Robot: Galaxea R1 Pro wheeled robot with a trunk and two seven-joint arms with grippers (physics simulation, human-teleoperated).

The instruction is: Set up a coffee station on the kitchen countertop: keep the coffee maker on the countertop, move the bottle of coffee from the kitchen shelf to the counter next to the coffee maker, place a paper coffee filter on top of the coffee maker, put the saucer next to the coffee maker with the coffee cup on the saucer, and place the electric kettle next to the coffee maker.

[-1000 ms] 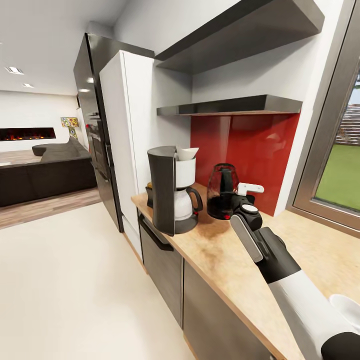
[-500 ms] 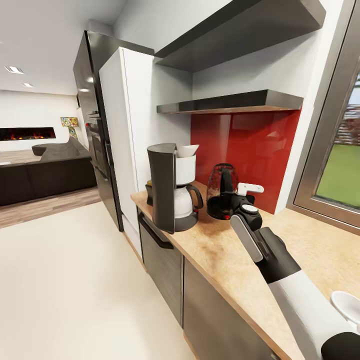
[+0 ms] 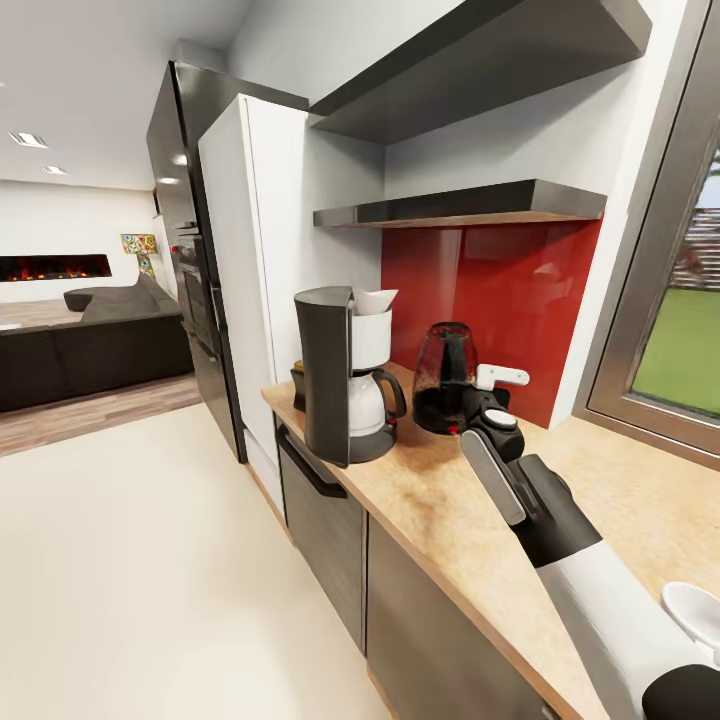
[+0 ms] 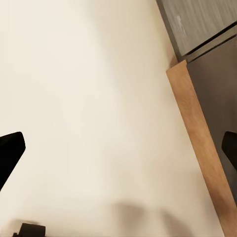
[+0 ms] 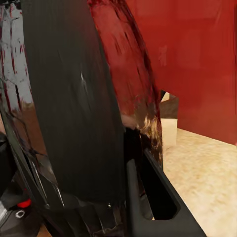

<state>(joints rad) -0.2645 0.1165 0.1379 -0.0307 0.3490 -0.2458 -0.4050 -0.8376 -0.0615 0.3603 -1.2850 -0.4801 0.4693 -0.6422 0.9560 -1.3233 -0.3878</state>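
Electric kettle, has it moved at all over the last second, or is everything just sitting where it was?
The electric kettle has risen slightly and tipped a little, with the right gripper at its handle. Whether the fingers are clamped on it cannot be told. The coffee maker, the paper coffee filter on top of it and the kitchen countertop have stayed as they were.

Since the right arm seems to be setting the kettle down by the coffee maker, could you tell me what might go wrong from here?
The right gripper sits at the electric kettle handle; pulling away crookedly might tip or drag it.

The kettle stands close to the coffee maker; a nudge that way could knock it and unseat the paper coffee filter on top.
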